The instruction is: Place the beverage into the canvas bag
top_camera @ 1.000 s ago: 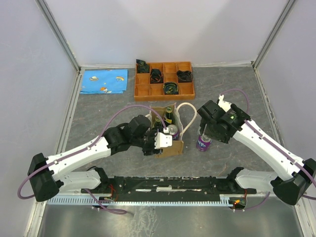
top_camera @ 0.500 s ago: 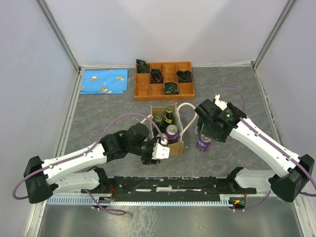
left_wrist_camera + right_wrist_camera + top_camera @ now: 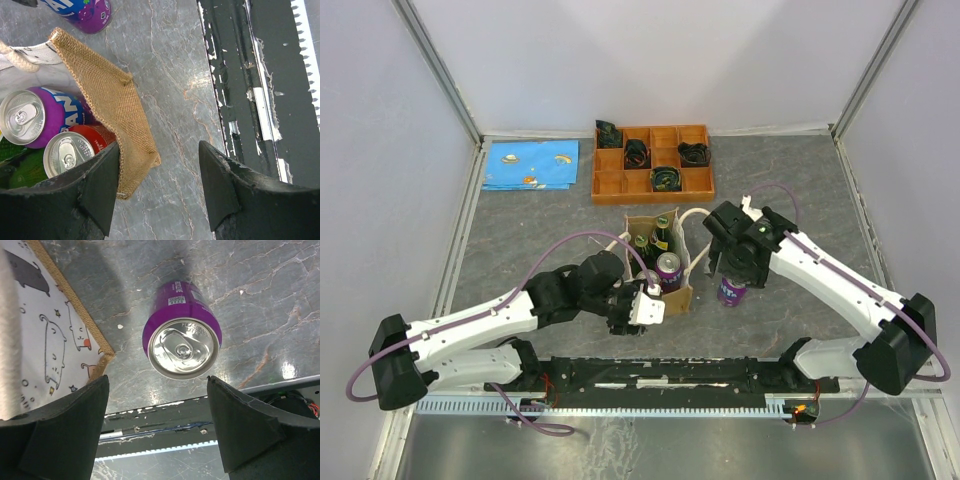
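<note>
The beverage can (image 3: 732,291), purple with a silver top, stands upright on the grey surface (image 3: 790,190) just right of the canvas bag (image 3: 672,298), outside it. The right hand (image 3: 730,264) hovers directly over this can with its fingers (image 3: 60,435) spread wide, one to each side. They do not touch the can and hold nothing.

The bag stands open and already contains a second purple can (image 3: 30,117), a red can (image 3: 70,152) and a dark green bottle (image 3: 662,238). Its cream rope handle (image 3: 698,215) loops toward the right.

The left hand (image 3: 645,305) sits at the bag's near side, fingers (image 3: 100,180) well apart and empty. The bag's burlap corner lies between them; contact is unclear.

Far back lie an orange compartment tray (image 3: 653,160) and a blue cloth (image 3: 531,164).
</note>
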Available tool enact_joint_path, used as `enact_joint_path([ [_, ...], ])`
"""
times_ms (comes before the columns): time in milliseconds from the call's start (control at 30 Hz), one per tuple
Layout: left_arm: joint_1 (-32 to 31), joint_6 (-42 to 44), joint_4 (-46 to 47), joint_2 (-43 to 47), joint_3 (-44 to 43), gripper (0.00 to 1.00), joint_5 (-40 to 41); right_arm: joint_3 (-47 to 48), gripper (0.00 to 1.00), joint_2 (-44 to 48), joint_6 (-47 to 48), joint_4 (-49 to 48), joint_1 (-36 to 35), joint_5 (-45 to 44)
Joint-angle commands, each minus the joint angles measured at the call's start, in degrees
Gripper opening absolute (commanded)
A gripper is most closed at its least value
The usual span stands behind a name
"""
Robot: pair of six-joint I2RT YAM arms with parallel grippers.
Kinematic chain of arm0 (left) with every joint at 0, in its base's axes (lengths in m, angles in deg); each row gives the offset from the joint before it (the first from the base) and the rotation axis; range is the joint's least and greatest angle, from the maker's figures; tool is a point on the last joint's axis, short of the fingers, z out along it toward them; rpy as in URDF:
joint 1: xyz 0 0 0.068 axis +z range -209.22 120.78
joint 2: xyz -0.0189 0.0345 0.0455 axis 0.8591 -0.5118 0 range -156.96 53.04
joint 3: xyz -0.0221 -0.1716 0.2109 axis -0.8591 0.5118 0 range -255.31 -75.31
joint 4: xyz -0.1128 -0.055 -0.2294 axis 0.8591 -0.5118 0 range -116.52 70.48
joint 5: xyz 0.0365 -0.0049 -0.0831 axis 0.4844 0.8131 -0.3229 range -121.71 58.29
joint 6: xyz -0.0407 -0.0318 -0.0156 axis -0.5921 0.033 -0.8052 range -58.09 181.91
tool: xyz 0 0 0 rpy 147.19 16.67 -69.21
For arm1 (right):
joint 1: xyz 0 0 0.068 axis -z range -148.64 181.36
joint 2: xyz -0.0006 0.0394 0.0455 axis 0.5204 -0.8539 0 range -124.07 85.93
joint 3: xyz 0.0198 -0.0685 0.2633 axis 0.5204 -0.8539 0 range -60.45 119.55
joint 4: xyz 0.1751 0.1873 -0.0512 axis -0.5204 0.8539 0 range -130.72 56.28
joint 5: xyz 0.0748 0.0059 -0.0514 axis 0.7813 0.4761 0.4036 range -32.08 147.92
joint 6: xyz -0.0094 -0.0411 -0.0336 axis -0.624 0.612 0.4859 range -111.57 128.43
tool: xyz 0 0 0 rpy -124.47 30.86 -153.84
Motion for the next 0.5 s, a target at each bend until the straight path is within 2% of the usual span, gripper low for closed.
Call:
enact_joint_path([
  [0, -1.3, 1.0, -1.4, 1.4, 0.6, 0.68, -4.7, -0.6, 0.86, -0.2, 0.2, -0.7, 0.5, -0.9],
  [200, -1.3, 1.4, -1.6, 1.5, 0.7, 0.68, -4.9, 1.3, 0.87, 0.1, 0.6, 2.3, 1.2, -4.1],
  [467, -1.3, 1.9, -3.1, 2.3, 0.4, 0.68, -5.1, -4.0, 0.87, -0.7, 1.9, -2.7, 4.4, -1.9],
])
